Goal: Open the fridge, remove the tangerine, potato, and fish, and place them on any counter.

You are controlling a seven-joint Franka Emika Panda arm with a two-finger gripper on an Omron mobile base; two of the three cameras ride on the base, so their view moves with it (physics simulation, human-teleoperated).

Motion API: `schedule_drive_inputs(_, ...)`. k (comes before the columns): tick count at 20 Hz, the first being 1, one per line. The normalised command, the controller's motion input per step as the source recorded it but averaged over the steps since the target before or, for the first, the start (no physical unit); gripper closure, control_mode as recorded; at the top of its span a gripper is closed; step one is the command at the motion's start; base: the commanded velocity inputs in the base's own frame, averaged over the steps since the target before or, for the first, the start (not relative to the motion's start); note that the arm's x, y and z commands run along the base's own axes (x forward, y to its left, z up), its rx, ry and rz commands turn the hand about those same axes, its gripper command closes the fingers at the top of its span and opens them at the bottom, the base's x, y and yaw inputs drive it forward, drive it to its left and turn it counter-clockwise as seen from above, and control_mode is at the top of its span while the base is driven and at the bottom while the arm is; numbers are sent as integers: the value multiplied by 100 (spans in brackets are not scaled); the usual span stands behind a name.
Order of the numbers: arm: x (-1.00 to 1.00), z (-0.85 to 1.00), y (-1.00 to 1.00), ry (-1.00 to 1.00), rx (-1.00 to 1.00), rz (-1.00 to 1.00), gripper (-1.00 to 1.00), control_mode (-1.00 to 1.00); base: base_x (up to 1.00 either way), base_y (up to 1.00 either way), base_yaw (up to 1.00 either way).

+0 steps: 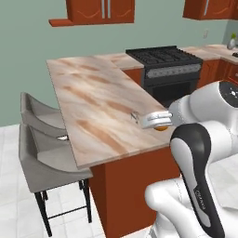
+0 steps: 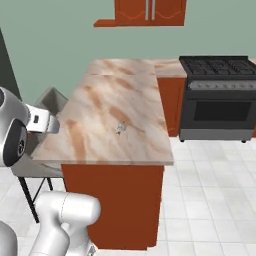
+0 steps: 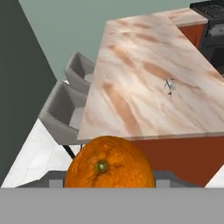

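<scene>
The arm reaches forward, elbow bent, its end effector (image 1: 160, 122) closed around a load.

A kitchen — gas stove (image 2: 217, 75), marbled counter (image 1: 97, 107), wall cabinets (image 1: 100, 10).

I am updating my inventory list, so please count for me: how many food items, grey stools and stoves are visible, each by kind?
tangerine: 1
fish: 1
grey stools: 2
stove: 1
Total: 5
</scene>
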Motion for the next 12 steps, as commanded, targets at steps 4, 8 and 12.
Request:
schedule_drive_inputs(4,0,0,0,0,0,0,100,100,100,-11,-7)
schedule_drive_inputs(8,47,-42,-1,19,0,-2,100,-100,50,0,-2)
schedule_drive_inputs(12,100,-100,-27,47,0,-8,100,-100,0,0,0)
